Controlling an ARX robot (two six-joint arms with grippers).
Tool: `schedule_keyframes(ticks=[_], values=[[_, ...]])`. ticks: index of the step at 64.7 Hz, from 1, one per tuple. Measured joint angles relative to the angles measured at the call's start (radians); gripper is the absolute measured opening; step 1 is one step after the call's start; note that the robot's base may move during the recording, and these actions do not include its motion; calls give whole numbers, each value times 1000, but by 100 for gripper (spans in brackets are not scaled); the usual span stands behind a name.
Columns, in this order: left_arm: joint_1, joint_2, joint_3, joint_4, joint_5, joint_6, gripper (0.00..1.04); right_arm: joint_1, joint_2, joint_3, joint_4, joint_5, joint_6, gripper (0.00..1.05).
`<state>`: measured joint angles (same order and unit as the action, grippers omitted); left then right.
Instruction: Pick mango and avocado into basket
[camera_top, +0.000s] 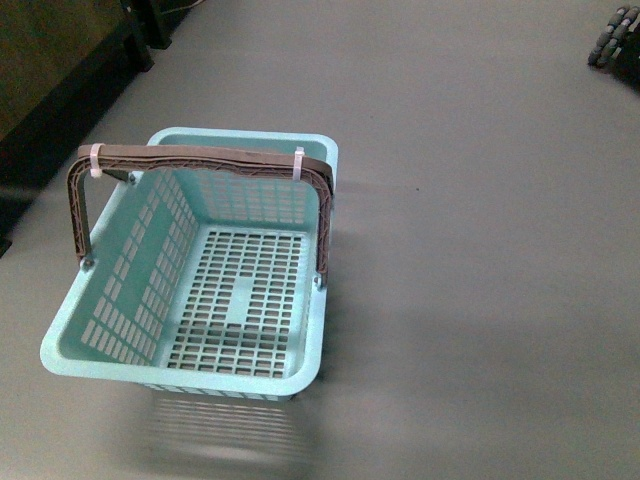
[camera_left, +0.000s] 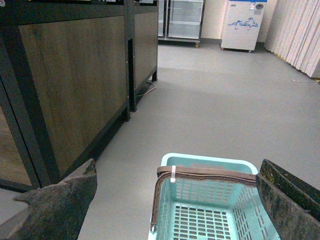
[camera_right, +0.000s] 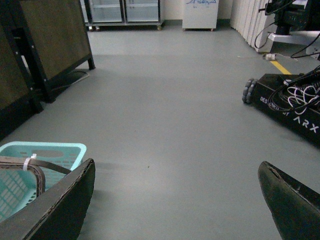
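The basket (camera_top: 230, 136) sat empty on the floor (camera_top: 480, 250), no mango or avocado showed, and the left end effector (camera_left: 177, 165) and right end effector (camera_right: 176, 164) gaped apart, empty, so finding fruit probably came first.

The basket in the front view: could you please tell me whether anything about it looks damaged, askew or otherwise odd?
Nothing looks damaged. The basket stands upright and empty on the floor. Its only oddity: the two brown handles are bound together upright with white zip ties. No mango or avocado shows in any view.
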<state>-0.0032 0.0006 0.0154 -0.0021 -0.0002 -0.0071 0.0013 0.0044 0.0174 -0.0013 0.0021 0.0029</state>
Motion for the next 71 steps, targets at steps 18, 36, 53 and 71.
schedule_keyframes(ticks=[18,36,53,71], values=[[0,0,0,0,0,0,96,0,0,0,0,0,0,96],[78,473,230,-136,523,-475,96,0,0,0,0,-2,0,96],[69,1090,354,324,443,-1025,96,0,0,0,0,0,0,96],[-34,1757,478,751,198,-1350,96,0,0,0,0,0,0,96]])
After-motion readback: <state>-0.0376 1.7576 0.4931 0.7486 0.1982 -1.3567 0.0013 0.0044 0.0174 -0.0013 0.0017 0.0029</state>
